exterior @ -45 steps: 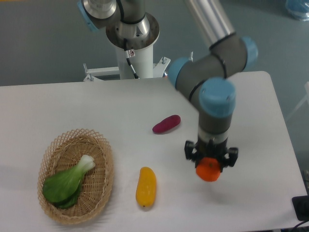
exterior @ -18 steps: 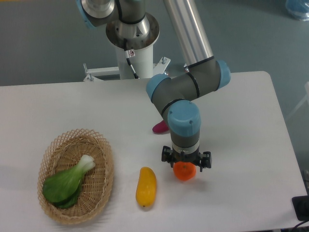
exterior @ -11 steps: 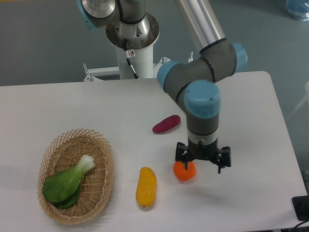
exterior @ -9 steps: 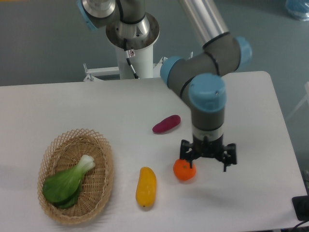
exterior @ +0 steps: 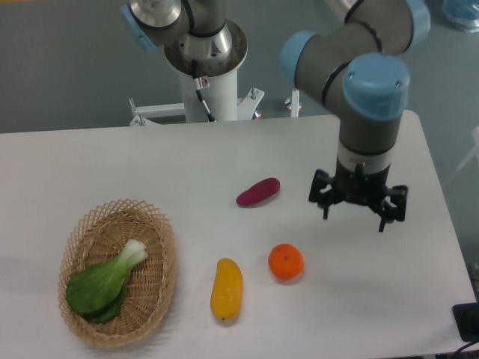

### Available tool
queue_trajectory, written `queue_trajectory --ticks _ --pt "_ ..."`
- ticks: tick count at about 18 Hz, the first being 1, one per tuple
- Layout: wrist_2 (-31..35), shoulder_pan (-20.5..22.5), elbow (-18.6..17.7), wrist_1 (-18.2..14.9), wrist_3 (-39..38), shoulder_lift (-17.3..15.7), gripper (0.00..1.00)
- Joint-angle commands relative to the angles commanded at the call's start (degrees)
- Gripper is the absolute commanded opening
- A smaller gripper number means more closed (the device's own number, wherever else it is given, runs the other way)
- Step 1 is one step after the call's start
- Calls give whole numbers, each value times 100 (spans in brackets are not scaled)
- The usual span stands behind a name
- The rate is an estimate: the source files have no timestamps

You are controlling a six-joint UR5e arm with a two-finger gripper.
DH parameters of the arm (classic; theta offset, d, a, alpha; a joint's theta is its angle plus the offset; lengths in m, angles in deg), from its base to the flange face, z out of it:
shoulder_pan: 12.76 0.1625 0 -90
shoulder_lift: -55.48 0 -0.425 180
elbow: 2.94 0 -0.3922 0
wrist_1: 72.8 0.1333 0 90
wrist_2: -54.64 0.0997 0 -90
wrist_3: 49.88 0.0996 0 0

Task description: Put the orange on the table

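Note:
The orange [exterior: 286,262] rests by itself on the white table [exterior: 187,161], right of the yellow-orange fruit. My gripper [exterior: 356,213] hangs up and to the right of it, well clear, open with nothing between its fingers. Nothing touches the orange.
A yellow-orange elongated fruit [exterior: 226,289] lies just left of the orange. A purple oblong vegetable [exterior: 258,191] lies farther back. A wicker basket [exterior: 117,269] holding a green leafy vegetable [exterior: 105,283] sits at the front left. The robot base [exterior: 203,52] stands behind the table.
The gripper carried the orange left and down to the table, let it go, then rose and moved away to the right. The orange now lies free.

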Motion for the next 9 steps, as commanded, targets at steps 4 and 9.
queue_trajectory --ticks 4,9 --pt "-105 167 19 -83 90 -70 100" --pt "-255 238 19 -83 98 -114 100"
